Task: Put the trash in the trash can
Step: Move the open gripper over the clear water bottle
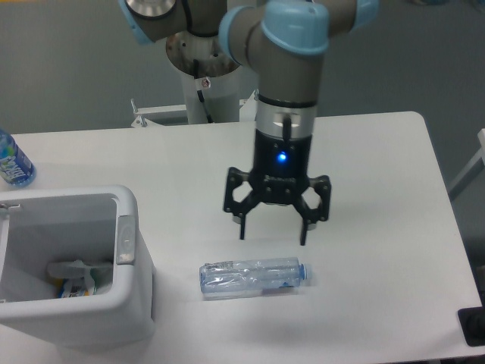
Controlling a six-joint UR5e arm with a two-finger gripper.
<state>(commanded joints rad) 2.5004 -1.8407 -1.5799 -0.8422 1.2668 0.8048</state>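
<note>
A clear, crinkled plastic bottle lies on a smooth, matt white table. The trash can is smooth white plastic with a soft sheen. The gripper looks matt black, below a brushed-metal arm section.

You're looking at a robotics lab setup, not anybody's home. The UR5e arm sits on a pedestal mount bolted behind a plain white table, with bare grey walls and floor all around. The trash can and the bottle look like staged test props.
</note>
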